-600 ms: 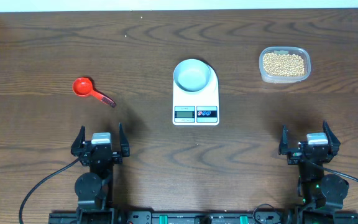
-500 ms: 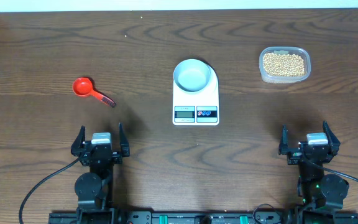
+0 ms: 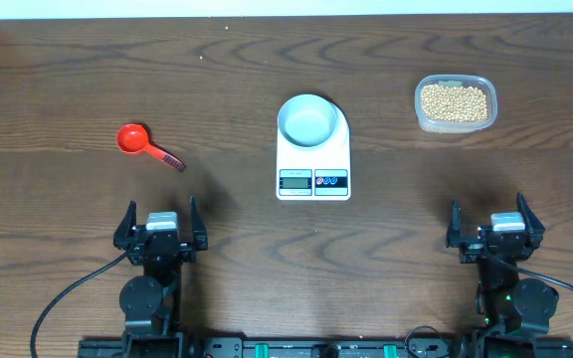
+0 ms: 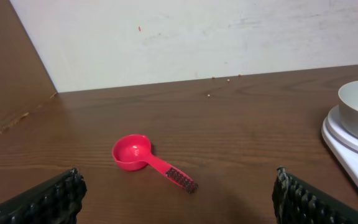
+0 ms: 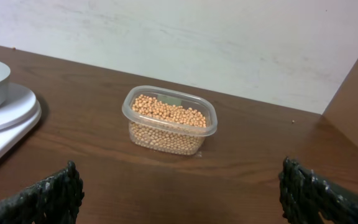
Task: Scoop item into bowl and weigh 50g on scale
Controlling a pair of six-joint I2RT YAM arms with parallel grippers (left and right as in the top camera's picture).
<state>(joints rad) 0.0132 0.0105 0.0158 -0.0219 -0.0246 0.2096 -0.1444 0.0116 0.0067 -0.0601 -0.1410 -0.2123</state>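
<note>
You are at the very start, with nothing scooped. The pale bowl (image 3: 307, 120) sits empty on the white digital scale (image 3: 313, 159). Soybeans (image 3: 454, 100) fill a clear tub (image 3: 421, 114) well right of the scale, and the red scoop (image 3: 135, 140) lies well left. The left gripper (image 3: 160, 212) and right gripper (image 3: 488, 211) sit nearer than the scale, jaws spread wide and empty. Next, your left gripper likely needs the scoop's handle.

On the dark wood-grain table (image 3: 58, 70), a red scoop (image 3: 147, 146) lies at the left, cup upward and dark-tipped handle pointing near and right, a clear tub (image 3: 418, 107) sits at the far right, and a white wall (image 3: 286, 6) runs along the far edge.
</note>
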